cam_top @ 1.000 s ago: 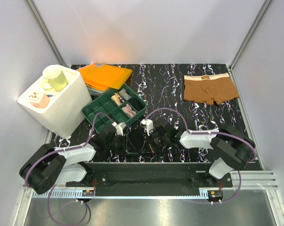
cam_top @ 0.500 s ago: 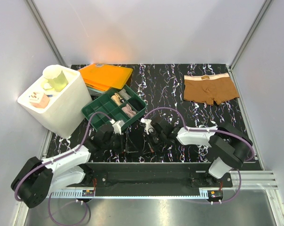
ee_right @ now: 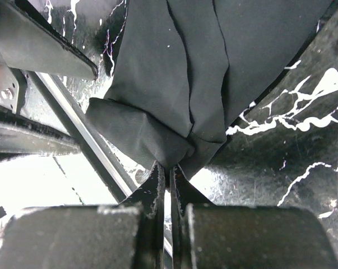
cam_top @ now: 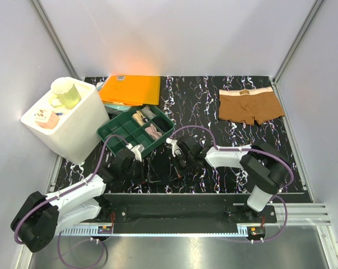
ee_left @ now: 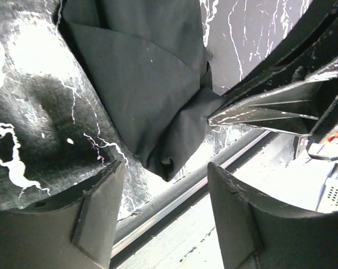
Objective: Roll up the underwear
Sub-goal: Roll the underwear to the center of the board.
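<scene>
On the left side of the table (cam_top: 202,95), your left arm (cam_top: 73,193) stretches out longer than a second ago. Your left gripper (ee_left: 166,168) has opened up, and its jaws stand apart with nothing in them. The black underwear (ee_left: 146,84) lies bunched by the near edge. Your right gripper (ee_right: 169,174) reaches in low and pinches its corner tight. Far back right, the brown underwear (cam_top: 250,106) lies flat.

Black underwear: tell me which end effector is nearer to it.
Right. The right end effector is shut on the black underwear; the left end effector is open, just short of the fabric.
</scene>
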Available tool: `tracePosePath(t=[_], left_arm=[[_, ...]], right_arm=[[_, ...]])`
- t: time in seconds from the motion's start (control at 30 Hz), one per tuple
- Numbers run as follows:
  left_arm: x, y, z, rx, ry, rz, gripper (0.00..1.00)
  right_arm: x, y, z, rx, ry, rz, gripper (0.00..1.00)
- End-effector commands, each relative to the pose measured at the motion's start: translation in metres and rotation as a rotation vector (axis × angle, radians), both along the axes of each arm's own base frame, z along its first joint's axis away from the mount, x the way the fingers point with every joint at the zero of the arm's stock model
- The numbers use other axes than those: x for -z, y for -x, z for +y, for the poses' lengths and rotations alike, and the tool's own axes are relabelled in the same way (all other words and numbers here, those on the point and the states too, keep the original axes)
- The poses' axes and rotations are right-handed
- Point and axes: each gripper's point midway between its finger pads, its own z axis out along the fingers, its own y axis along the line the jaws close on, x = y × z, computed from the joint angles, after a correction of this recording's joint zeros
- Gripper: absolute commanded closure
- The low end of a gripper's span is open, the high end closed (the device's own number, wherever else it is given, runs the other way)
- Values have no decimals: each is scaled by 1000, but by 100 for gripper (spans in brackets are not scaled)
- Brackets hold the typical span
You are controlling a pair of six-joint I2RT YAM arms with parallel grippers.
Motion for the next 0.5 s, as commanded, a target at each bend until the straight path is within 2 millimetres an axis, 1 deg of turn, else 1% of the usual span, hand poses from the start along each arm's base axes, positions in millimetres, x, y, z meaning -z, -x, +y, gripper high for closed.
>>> tracePosePath(t=[0.0, 0.13, 0.27, 0.3, 0.37, 0.47], left_arm=[[-1, -5, -1, -23, 19, -19, 35], [8, -4, -2, -30, 13, 7, 35], [15, -7, 0, -43, -16, 14, 41], [16, -8, 1, -46, -23, 14, 44], [18, -11, 1, -54, -33, 11, 48], [22, -14, 4, -70, -56, 2, 59]], right_arm=[[-5, -6, 6, -13, -11, 2, 100], [-4, -6, 7, -17, -10, 4, 100], [-3, -5, 7, -20, -10, 9, 100], [-4, -5, 7, -20, -13, 7, 100], [-4, -4, 7, -23, -15, 11, 100], [-4, -3, 7, -26, -16, 12, 100]])
